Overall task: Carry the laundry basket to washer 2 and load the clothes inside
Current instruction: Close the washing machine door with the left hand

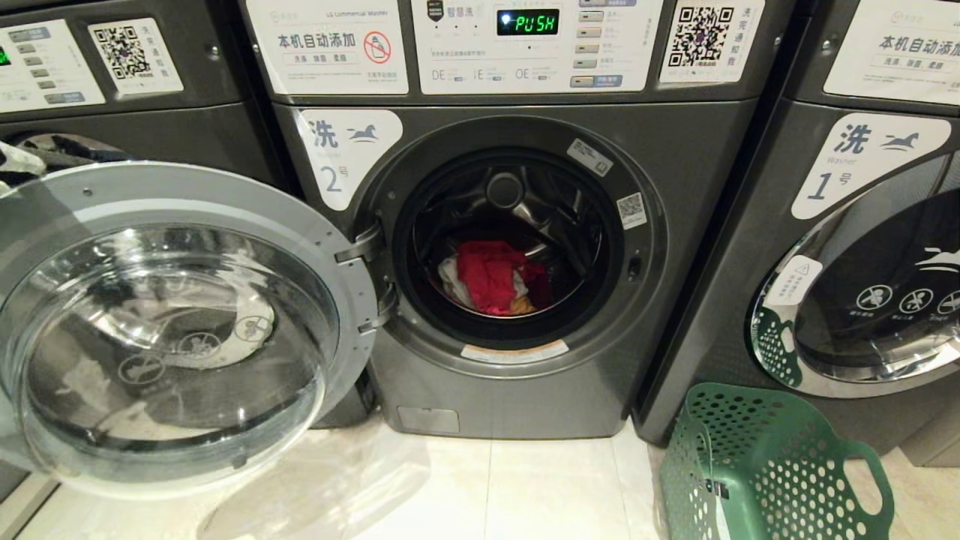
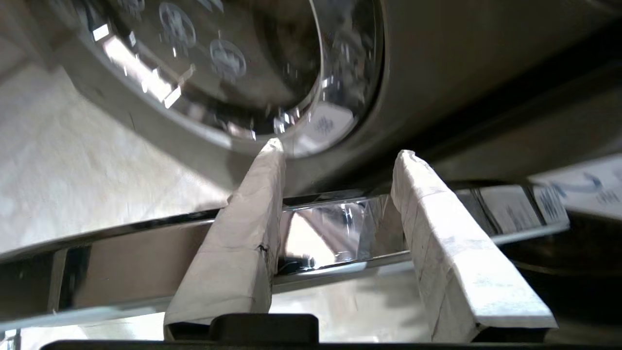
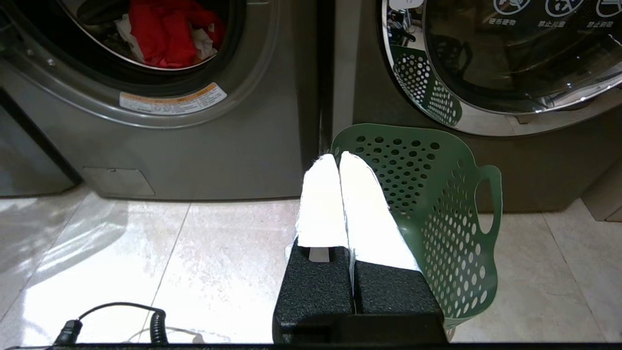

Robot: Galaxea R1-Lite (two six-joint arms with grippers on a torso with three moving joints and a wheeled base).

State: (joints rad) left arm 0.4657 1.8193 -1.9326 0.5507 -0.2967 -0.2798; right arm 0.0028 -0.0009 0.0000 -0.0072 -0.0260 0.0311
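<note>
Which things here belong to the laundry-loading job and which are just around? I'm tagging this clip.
Job: washer 2 with open door; clothes in its drum; laundry basket; left gripper by the door's rim.
Around: washer 1; coiled cable.

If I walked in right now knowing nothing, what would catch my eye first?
Probably washer 2 in the middle, its big glass door swung wide open to the left, with the clothes, bright red among them, heaped inside the drum. Next, the green laundry basket standing on the floor at the lower right, in front of washer 1.
</note>
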